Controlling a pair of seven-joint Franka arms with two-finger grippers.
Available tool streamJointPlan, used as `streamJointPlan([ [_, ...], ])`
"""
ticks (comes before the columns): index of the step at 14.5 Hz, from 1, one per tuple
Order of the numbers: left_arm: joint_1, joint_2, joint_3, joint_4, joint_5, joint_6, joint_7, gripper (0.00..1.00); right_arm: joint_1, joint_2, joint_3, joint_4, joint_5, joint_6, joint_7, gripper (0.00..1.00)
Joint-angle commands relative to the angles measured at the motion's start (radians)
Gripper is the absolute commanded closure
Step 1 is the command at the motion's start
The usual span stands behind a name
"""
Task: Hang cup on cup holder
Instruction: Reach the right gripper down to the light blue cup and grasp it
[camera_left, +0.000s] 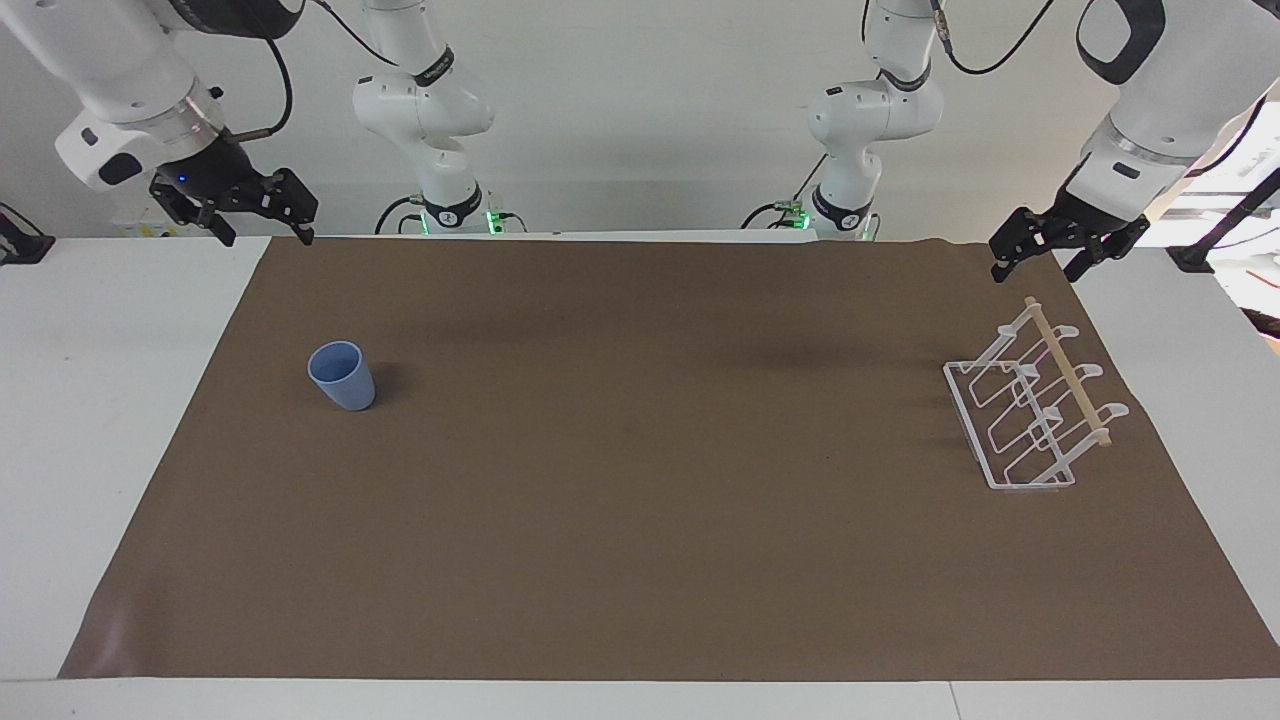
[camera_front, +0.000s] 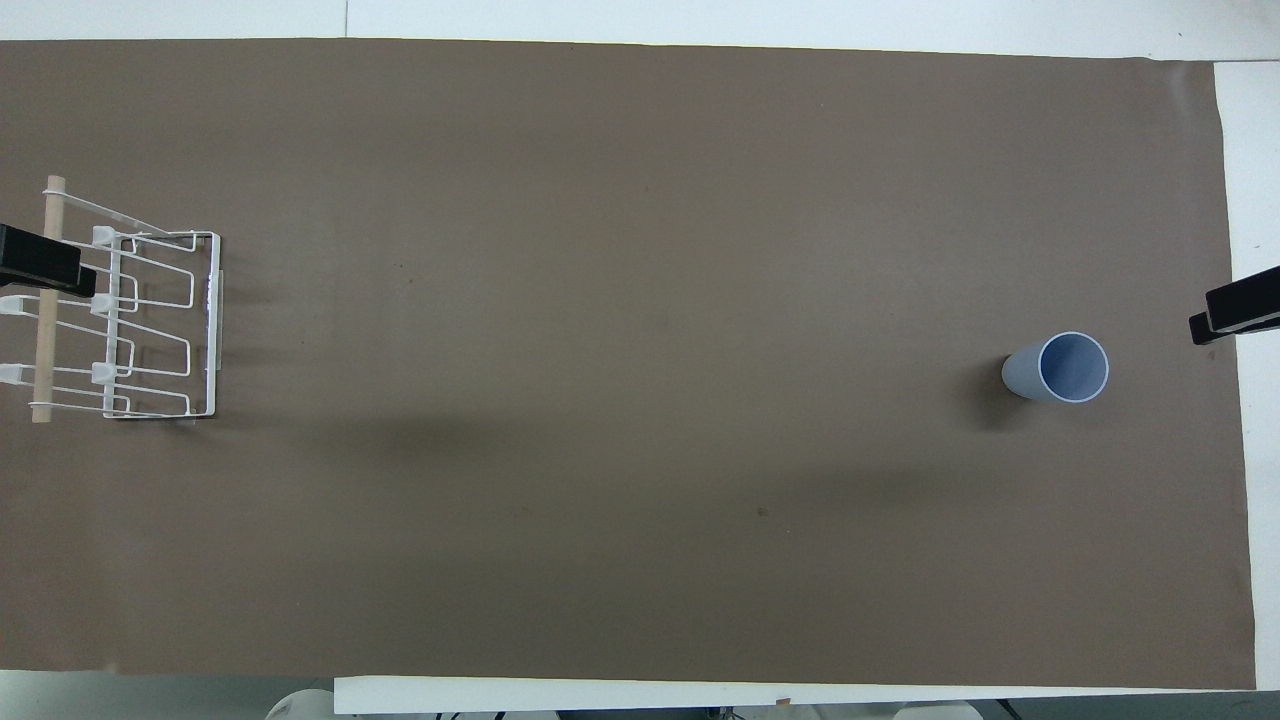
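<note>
The light-blue cup (camera_left: 342, 376) stands upright, mouth up, on the brown mat toward the right arm's end of the table; it also shows in the overhead view (camera_front: 1060, 368). The white wire cup holder (camera_left: 1030, 410) with its wooden rod (camera_left: 1068, 372) stands toward the left arm's end (camera_front: 150, 325), with nothing on its prongs. My right gripper (camera_left: 265, 235) is open and empty, raised over the mat's short edge, well apart from the cup. My left gripper (camera_left: 1037, 270) is open and empty, raised by the holder without touching it.
The brown mat (camera_left: 640, 520) covers most of the white table (camera_left: 90, 400). Only one finger of each gripper shows in the overhead view, the left one (camera_front: 45, 262) over the rod, the right one (camera_front: 1238, 312) at the mat's edge.
</note>
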Motion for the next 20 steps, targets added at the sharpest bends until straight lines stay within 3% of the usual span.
streamJointPlan([
  [1,0.003,-0.017,0.0,-0.014,-0.01,-0.013,-0.009,0.0,0.0,-0.018,0.0,-0.019,0.01,0.007,0.004,0.0],
  [6,0.006,-0.017,0.0,-0.014,-0.01,-0.013,-0.009,0.0,0.0,-0.018,0.0,-0.019,0.01,0.0,-0.005,0.0],
  [8,0.004,-0.015,0.0,-0.014,-0.01,-0.013,-0.009,0.0,-0.01,-0.039,0.0,-0.074,0.008,0.027,-0.037,0.0],
  [10,0.004,-0.017,0.0,-0.014,-0.01,-0.013,-0.009,0.0,-0.014,-0.081,-0.001,-0.2,0.008,0.21,-0.038,0.0],
  [11,0.004,-0.017,0.0,-0.014,-0.01,-0.013,-0.009,0.0,-0.023,-0.087,-0.007,-0.253,0.008,0.246,-0.048,0.0],
  [16,0.004,-0.017,0.0,-0.014,-0.01,-0.013,-0.009,0.0,-0.053,-0.072,-0.009,-0.514,0.01,0.562,-0.129,0.0],
  [18,0.004,-0.017,0.0,-0.014,-0.01,-0.013,-0.009,0.0,-0.056,-0.065,-0.009,-0.594,0.01,0.633,-0.134,0.0],
  [20,0.004,-0.015,0.0,-0.014,-0.01,-0.013,-0.009,0.0,-0.077,-0.038,-0.009,-0.605,0.01,0.661,-0.137,0.0],
])
